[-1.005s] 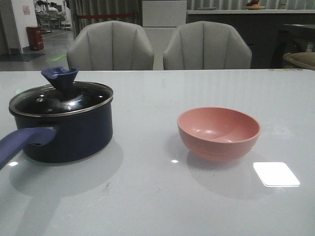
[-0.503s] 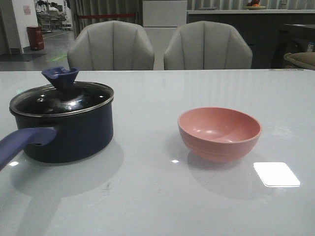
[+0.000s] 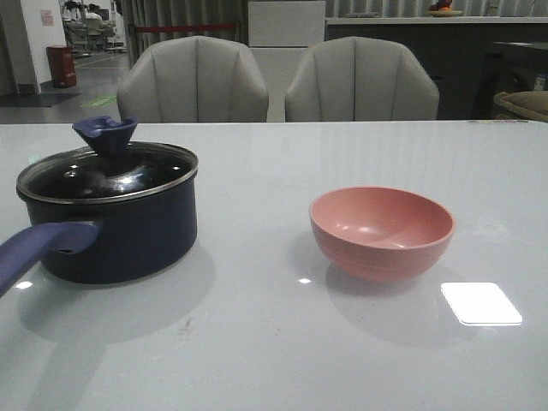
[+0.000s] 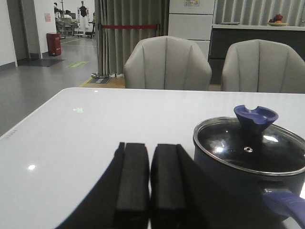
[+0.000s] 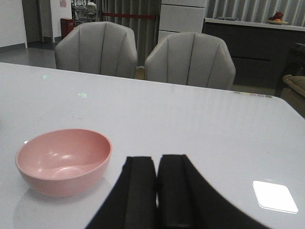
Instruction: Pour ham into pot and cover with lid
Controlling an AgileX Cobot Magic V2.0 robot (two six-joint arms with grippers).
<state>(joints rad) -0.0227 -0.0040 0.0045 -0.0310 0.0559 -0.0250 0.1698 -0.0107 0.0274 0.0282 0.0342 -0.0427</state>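
The dark navy pot (image 3: 120, 231) stands at the table's left with its purple-blue handle (image 3: 38, 248) toward the front. The glass lid (image 3: 107, 171) with its flared purple-blue knob (image 3: 104, 134) sits on the pot. The pot also shows in the left wrist view (image 4: 238, 176). The pink bowl (image 3: 381, 231) stands right of centre and looks empty, as it does in the right wrist view (image 5: 64, 160). No ham shows. My left gripper (image 4: 150, 148) is shut and empty beside the pot. My right gripper (image 5: 157, 160) is shut and empty beside the bowl. Neither gripper shows in the front view.
Two grey chairs (image 3: 193, 81) (image 3: 360, 81) stand behind the table's far edge. A bright light reflection (image 3: 479, 302) lies on the white tabletop (image 3: 257, 342) at the front right.
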